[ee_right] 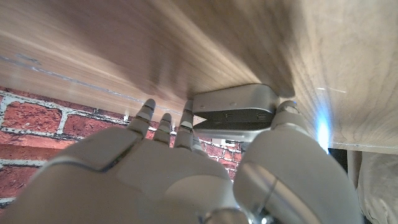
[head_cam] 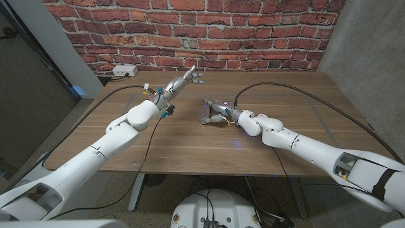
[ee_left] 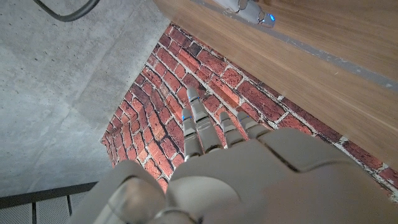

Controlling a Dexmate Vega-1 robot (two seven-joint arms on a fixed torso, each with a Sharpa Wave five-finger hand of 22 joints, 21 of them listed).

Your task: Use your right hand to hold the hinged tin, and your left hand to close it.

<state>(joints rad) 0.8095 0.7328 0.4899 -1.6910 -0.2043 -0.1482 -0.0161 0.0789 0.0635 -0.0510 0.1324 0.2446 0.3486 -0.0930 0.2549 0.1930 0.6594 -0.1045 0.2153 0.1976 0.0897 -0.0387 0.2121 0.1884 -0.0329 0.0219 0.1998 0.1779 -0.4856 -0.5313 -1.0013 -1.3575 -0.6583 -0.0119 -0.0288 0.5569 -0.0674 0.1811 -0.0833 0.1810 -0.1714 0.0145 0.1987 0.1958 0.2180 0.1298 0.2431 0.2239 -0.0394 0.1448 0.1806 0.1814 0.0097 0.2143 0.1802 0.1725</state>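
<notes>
Hinged tin [ee_right: 239, 112] on the wooden desk [head_cam: 190, 136], near its middle, lid partly raised. Your right robot hand [head_cam: 216, 114] is open around the tin, thumb on one side and fingers [ee_right: 186, 121] on the other. Your left robot hand [head_cam: 183, 82] hovers to the tin's far left, fingers [ee_left: 199, 127] apart and empty. Close your right grip and keep it steady; bring your left palm over the lid and press down evenly, so that the tin does not slide.

Wooden surface [head_cam: 190, 136] stands before a red brick wall [head_cam: 190, 31]. A white power strip [head_cam: 124, 71] lies at its far-left corner. Black cables [head_cam: 304, 95] cross the surface.
</notes>
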